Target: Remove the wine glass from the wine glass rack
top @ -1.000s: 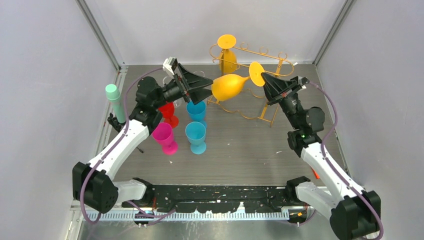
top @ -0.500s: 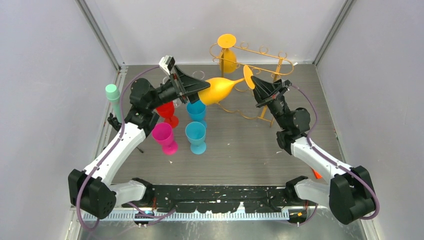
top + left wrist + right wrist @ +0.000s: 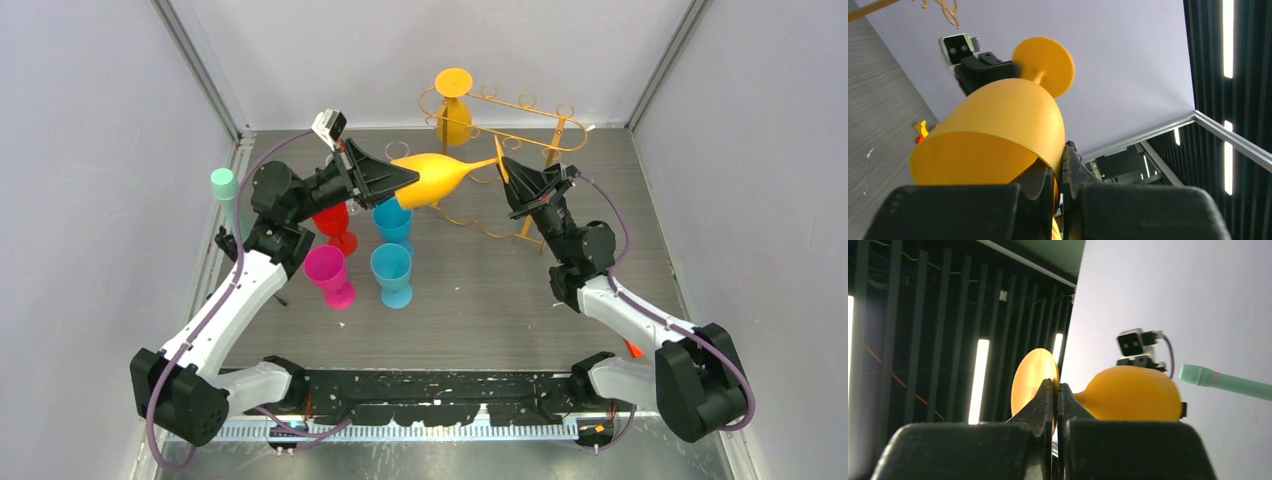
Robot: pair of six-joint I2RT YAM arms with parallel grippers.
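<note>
As it lies horizontal, wine glass (image 3: 437, 178): opaque orange, round foot.

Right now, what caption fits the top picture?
Left gripper and right gripper hold an orange glass sideways near the rack.

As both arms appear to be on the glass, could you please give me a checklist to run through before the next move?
1. Foot grip, right gripper shut on the edge of the wine glass's foot: ok.
2. Rim grip, left gripper shut on the bowl: ok.
3. Glass off the wine glass rack top rail: ok.
4. Gap between the bowl and the rear blue cup below: cannot tell.
5. Bare table to set it down: ok.
</note>
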